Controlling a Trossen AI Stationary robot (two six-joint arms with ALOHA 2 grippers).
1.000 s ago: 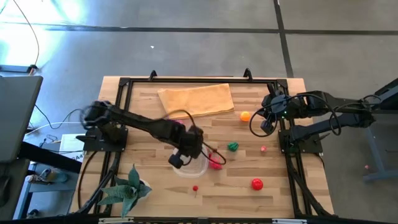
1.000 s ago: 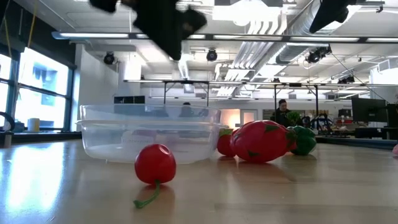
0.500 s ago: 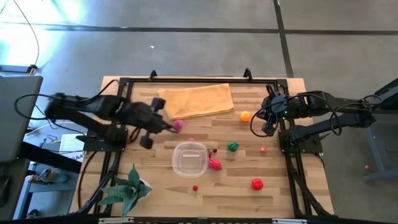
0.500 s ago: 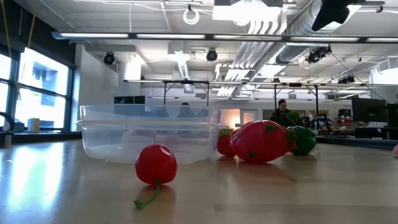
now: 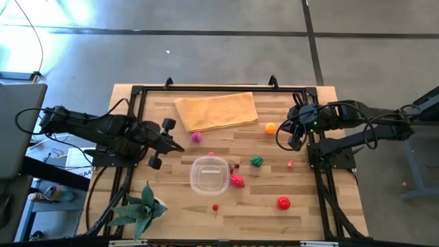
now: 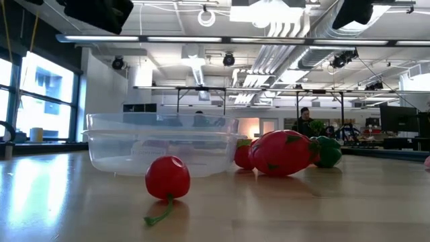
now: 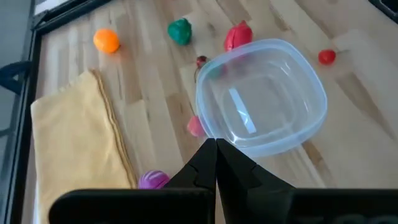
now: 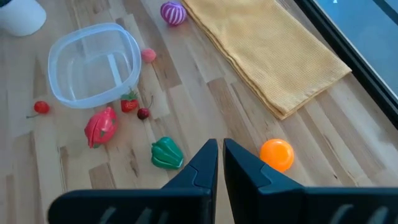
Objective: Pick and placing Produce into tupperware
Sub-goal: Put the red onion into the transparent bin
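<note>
Both hands sit pulled back from the produce, as I read it from my station. My left hand (image 5: 159, 143) hangs over the left side of the tabletop (image 5: 171, 213), its fingers pressed together and holding nothing. The clear tupperware (image 5: 210, 174) stands ahead of that hand, apart from it, and looks empty. A magenta-pink piece (image 5: 196, 137) lies just beside the left fingertips, at the edge of the tan cloth (image 5: 217, 110).

My right hand (image 5: 291, 134) waits at the far right side, its fingers close together with only a thin slit between them, gripping nothing. An orange fruit (image 5: 270, 127) lies just beside it, and a green vegetable (image 5: 256, 162) is a little farther out toward the container.

Around the tupperware I see a large red piece (image 5: 237, 181) touching or nearly touching its rim on the side toward the right hand, a small red cherry-like piece (image 5: 215, 207) near the front edge, and a red round fruit (image 5: 283, 202) well apart from the container. A spiky green plant (image 5: 140, 206) stands at the front left corner.
</note>
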